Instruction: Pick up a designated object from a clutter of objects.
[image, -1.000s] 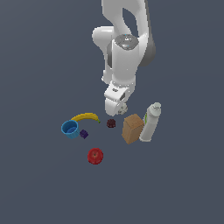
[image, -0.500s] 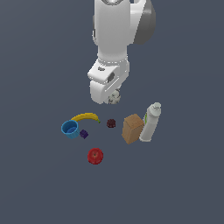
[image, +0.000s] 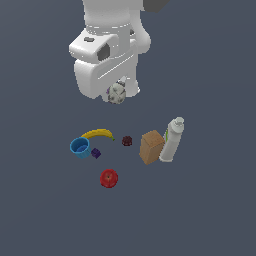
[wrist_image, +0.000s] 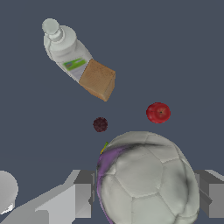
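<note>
Flat, featureless slate-grey ground all round, no visible edge or corner to place things by.

Nearest in the wrist view: designated object (wrist_image: 146, 179), a round whitish-grey ball with stitched panel seams like a small football, a purple patch along one side; no long axis, no telling which way it points. Clamped between the gripper (wrist_image: 146, 192) fingers (wrist_image: 83, 194), grey blocky pads touching it on both sides. Raised well clear of the ground in the exterior view, tucked under the white glossy arm (image: 107, 55), ball (image: 117, 93) mottled with darker spots.

Below and beyond, spread loosely: red apple (image: 109, 178), shiny, nearest the exterior camera. Then blue cup (image: 80, 147), open mouth upward, with a tiny purple cube (image: 96, 153) just beside it. Yellow banana (image: 98, 133), curved, arching just behind the cup. Dark red lump (image: 127, 141), bumpy like a berry, alone between banana and box. Brown box (image: 151, 147), matt cardboard look, upright, touching or nearly touching the white bottle (image: 172, 139) at the exterior view's right. Bottle capped, upright, with a green label strip (wrist_image: 74, 64); writing too small to read.
</note>
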